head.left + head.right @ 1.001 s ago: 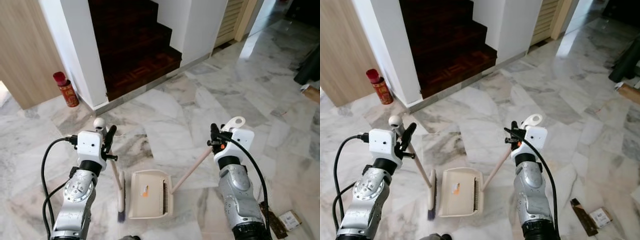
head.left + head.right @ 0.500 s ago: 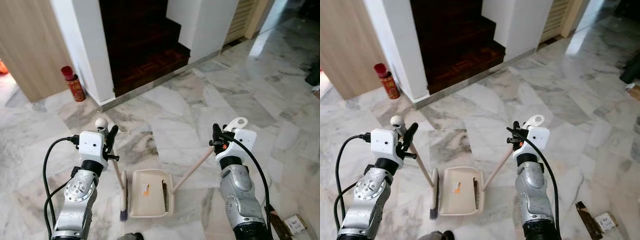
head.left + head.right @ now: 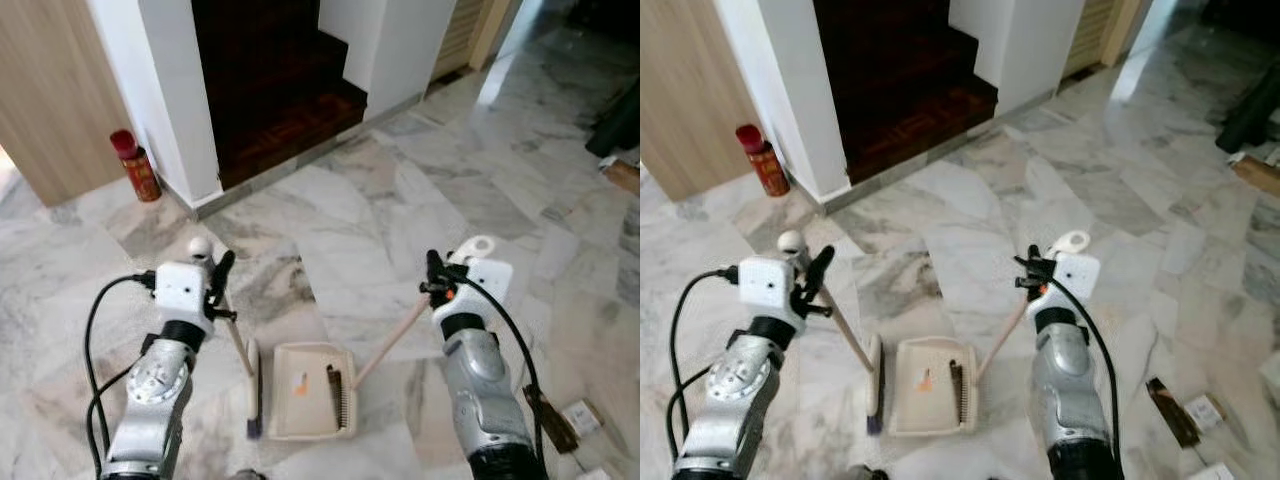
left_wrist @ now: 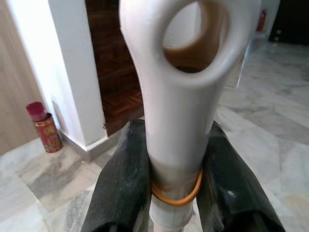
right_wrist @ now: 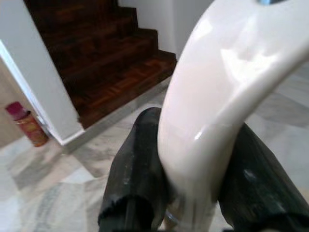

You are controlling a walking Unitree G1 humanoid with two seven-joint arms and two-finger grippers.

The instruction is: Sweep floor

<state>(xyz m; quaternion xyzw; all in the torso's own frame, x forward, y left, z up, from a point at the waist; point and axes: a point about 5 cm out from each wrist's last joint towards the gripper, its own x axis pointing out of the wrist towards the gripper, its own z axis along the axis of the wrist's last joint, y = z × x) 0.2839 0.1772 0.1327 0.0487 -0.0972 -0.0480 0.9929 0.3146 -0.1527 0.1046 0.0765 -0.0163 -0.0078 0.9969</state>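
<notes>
The left claw [image 3: 222,268] is clamping its two black fingers [image 4: 126,179] around the top of the cream plastic broom handle [image 4: 181,92], just below the handle's hanging loop, with an orange rubber band circling the shaft between the pads. From there the shaft is slanting down to the long cream broom head [image 3: 254,388], which is standing on the grey-veined white marble floor [image 3: 350,230] with its dark bristles at the near end.

The right claw [image 3: 434,272] is gripping the curved cream grip of the dustpan's handle [image 5: 217,106], its fingers pressing on both sides. The pale wooden-looking shaft is angling down toward the robot's left to the cream rectangular plastic dustpan [image 3: 305,388], which is lying flat on the floor just beside the broom head, between the two arms. A dark comb-like strip is running along the pan's right side, and a small orange mark is showing on its bed.

Ahead, dark wooden stairs [image 3: 275,95] are rising between white walls, and a red cylindrical can [image 3: 133,165] is standing at the foot of the left wall. A small white packet [image 3: 583,415] is lying on the floor by the right arm.
</notes>
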